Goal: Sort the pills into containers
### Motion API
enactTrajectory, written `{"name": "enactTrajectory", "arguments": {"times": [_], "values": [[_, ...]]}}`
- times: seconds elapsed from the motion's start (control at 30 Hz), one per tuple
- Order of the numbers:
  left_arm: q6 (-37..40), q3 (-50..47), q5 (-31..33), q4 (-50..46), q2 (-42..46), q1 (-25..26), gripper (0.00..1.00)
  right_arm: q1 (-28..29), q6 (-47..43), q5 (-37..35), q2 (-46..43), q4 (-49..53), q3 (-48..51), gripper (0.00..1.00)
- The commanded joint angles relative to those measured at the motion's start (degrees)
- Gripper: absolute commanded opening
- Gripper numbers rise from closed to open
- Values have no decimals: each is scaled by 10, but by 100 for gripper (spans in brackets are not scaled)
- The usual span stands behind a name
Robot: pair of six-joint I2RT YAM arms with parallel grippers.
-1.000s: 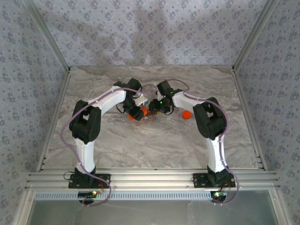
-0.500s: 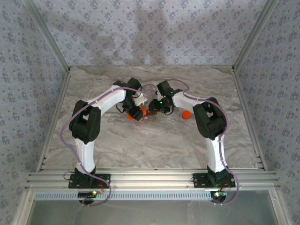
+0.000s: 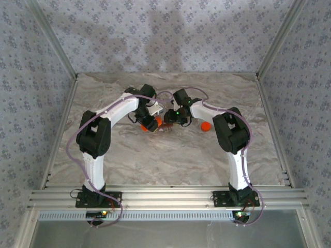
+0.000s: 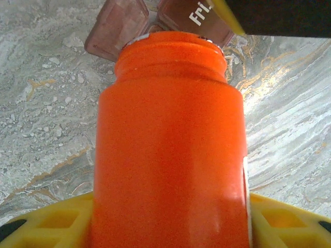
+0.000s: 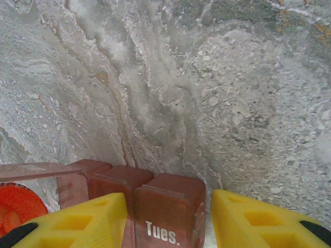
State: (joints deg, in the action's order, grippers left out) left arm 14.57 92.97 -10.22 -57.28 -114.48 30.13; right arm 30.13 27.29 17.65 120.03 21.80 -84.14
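My fingers (image 5: 77,222) are bright yellow. The bottle (image 4: 170,155) is solid glossy orange. The containers (image 5: 165,201) are translucent reddish brown, lettered in white. The table (image 5: 207,77) is marbled grey and white with tan veins. The walls (image 3: 165,36) are pale blue-grey, sprigged with small darker flowers. My arms (image 3: 116,109) are white with black joints, trailing lilac cables (image 3: 74,142).

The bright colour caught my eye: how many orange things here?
2. An orange bottle held in the left gripper, beside the pill organizer; a small orange piece on the table farther right. Others may be hidden.
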Motion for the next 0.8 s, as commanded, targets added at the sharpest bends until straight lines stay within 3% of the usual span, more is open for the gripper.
{"name": "enactTrajectory", "arguments": {"times": [0.0, 0.53, 0.77], "values": [[10, 17, -6, -21, -1, 2, 0, 6, 1, -9, 24, 22, -5, 49], [15, 32, -8, -39, -29, 5, 0, 7, 1, -8, 24, 24, -5, 49], [22, 53, 18, -56, -37, 13, 0, 7, 1, -8, 24, 23, -4, 49]]}}
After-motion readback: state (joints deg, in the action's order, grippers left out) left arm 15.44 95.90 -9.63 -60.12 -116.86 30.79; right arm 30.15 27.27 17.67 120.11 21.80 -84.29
